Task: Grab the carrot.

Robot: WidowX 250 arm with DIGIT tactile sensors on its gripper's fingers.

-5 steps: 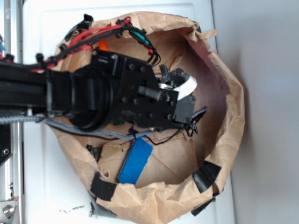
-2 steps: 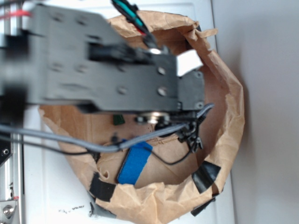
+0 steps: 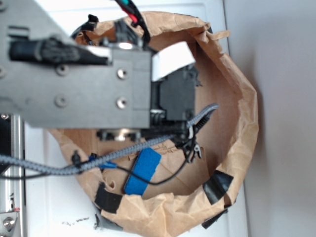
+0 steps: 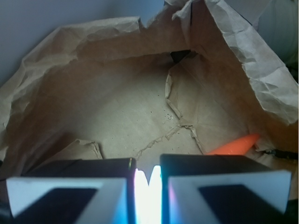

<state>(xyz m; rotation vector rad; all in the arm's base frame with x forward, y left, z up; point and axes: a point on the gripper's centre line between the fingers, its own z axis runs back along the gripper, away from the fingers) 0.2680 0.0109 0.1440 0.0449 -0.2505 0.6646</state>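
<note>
From the exterior view, the arm [image 3: 74, 69] reaches in from the left, raised high over a crumpled brown paper bag [image 3: 242, 123] on a white surface [image 3: 44, 197]. It hides the gripper's tips here. A blue block [image 3: 143, 170] lies inside the bag near its taped lower rim.

On the wrist view, the gripper [image 4: 148, 179] is nearly closed, a thin bright slit between empty jaws. The carrot [image 4: 233, 145] lies on the bag floor to the right, against the wall.

white tabletop [image 3: 44, 207], grey wall [image 3: 281, 98] (shadowed)
</note>
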